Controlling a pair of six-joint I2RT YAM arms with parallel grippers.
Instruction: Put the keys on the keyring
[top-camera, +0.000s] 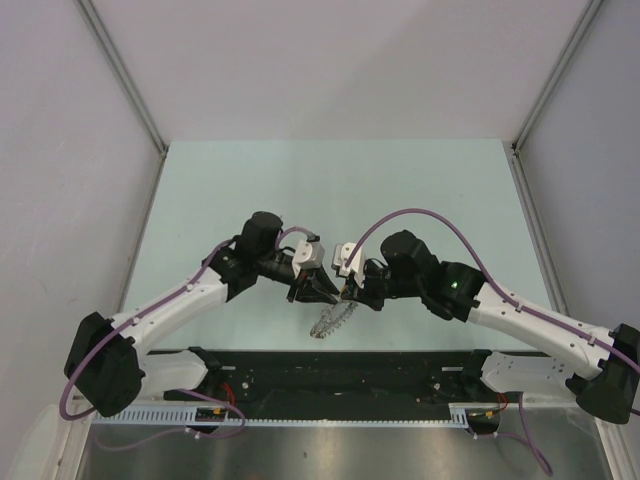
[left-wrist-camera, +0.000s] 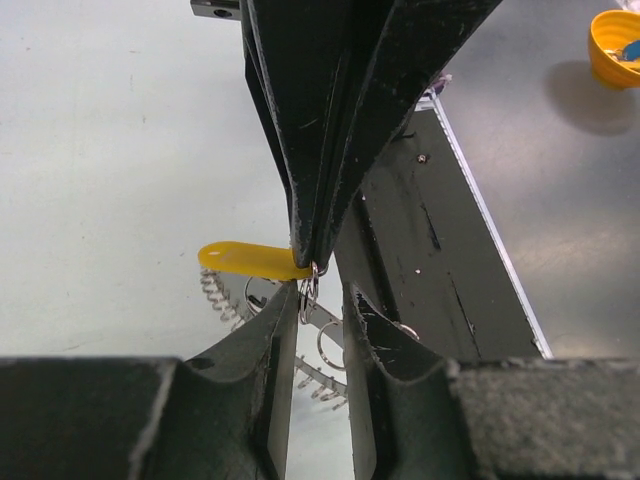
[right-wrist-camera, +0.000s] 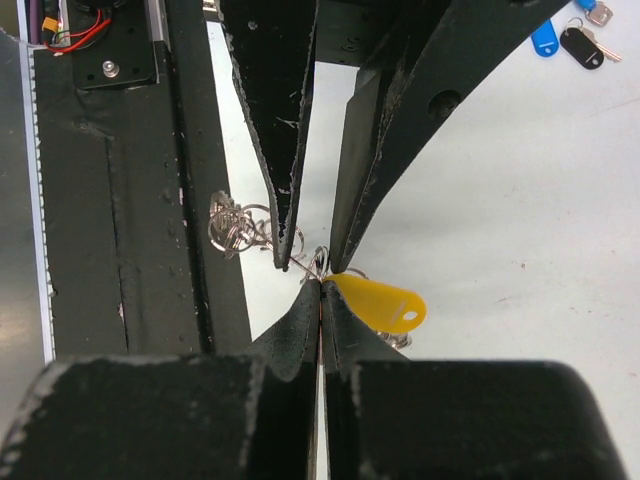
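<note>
— Top external view first: where are your arms?

— Both meet over the middle of the bench, close to its near edge. My left gripper and my right gripper are tip to tip and nearly touch.

— And the keyring?

— The keyring hangs right under them, well above the bench. It is a silvery-grey loop. It looks floppy, and its edge is frilly, like rows of tiny teeth. In my right wrist view, part of it is bunched up in a small heap of loops.

— What is the right gripper doing?

— Its two fingers are pressed tight together. They pinch the yellow key at its thin end. A small wire ring hangs from that same end. The key has a smooth yellow plastic head shaped like a drop, with a little hole at the fat end. It sticks out sideways above the bench. I cannot see its metal part well.

— And the left one?

— Its fingers are spread a bit, one on each side of the small wire ring. I cannot tell if they touch it.

— Are there more keys?

— Yes. A blue key and a black key lie side by side on the bench, well apart from the grippers. I cannot tell which edge they are near.
</note>
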